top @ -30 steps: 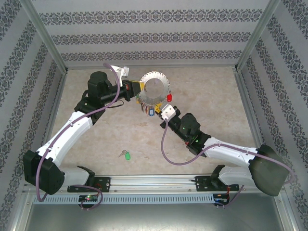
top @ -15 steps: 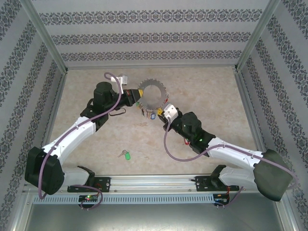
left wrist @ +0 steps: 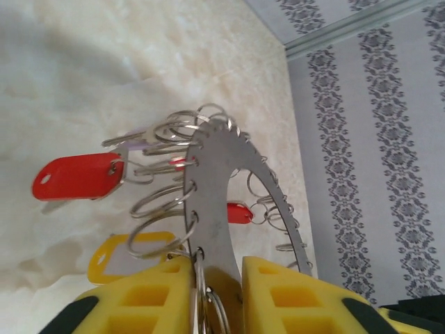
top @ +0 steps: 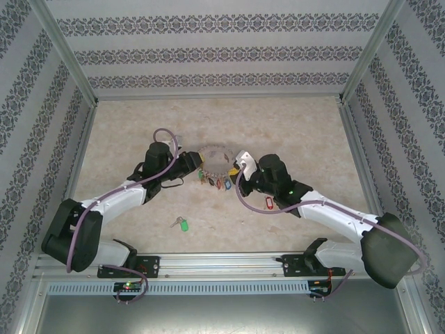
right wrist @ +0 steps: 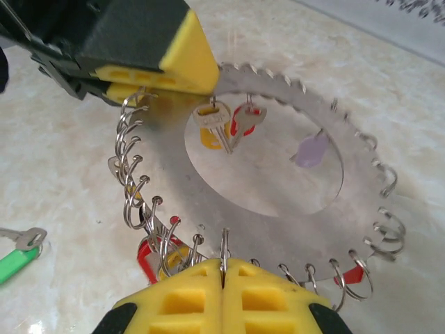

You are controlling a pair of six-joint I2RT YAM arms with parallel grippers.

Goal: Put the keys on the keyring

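Observation:
The keyring (top: 216,156), a flat grey toothed ring fringed with small split rings and tagged keys, hangs between my two grippers at mid-table. My left gripper (top: 199,167) straddles its rim (left wrist: 208,181); the yellow fingers (left wrist: 292,292) stand slightly apart around the plate. My right gripper (right wrist: 222,264) is shut on one small split ring on the near rim of the keyring (right wrist: 361,195). The green-tagged key (top: 182,223) lies on the table close to the front and is seen again (right wrist: 17,254) in the right wrist view. A red-tagged key (top: 266,202) lies beside my right arm.
Patterned walls (top: 222,56) and metal frame posts close in the beige table on three sides. A metal rail (top: 222,264) runs along the front edge by the arm bases. Keys with red (left wrist: 73,175) and yellow (left wrist: 128,252) tags dangle from the ring.
Both arms have drawn toward the front and lower, bringing the keyring with them. The left fingers have eased apart. The right gripper stays shut.

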